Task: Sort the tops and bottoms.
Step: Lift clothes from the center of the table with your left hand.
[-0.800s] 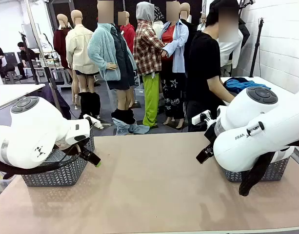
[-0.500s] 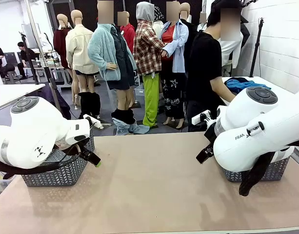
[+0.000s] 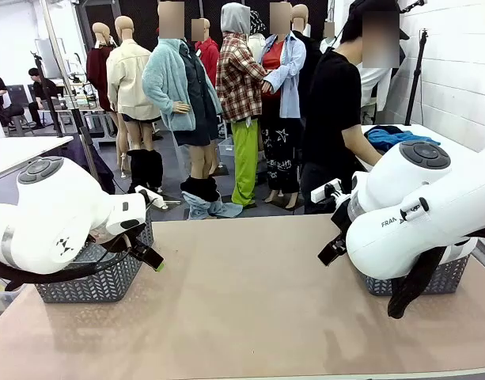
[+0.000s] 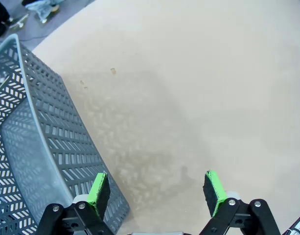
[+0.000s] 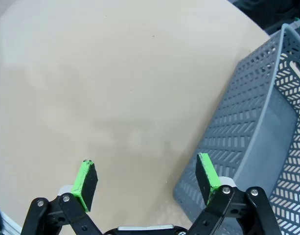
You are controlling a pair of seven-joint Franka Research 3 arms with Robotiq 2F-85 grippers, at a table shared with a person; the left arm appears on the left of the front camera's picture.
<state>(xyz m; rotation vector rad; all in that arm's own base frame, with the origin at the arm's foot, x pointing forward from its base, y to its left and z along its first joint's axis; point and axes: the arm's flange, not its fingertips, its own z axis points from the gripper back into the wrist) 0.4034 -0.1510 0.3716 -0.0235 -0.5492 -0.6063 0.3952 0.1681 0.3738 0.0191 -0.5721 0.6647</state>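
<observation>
Close beside left hand and right hand, 2 grey baskets

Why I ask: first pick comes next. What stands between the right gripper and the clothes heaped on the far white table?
The person across the table reaches an arm to the blue tops and dark bottoms, partly between them and the open right gripper. Nothing else visible does.

Both jaws wide, empty — left arm, right arm hunched low.
</observation>
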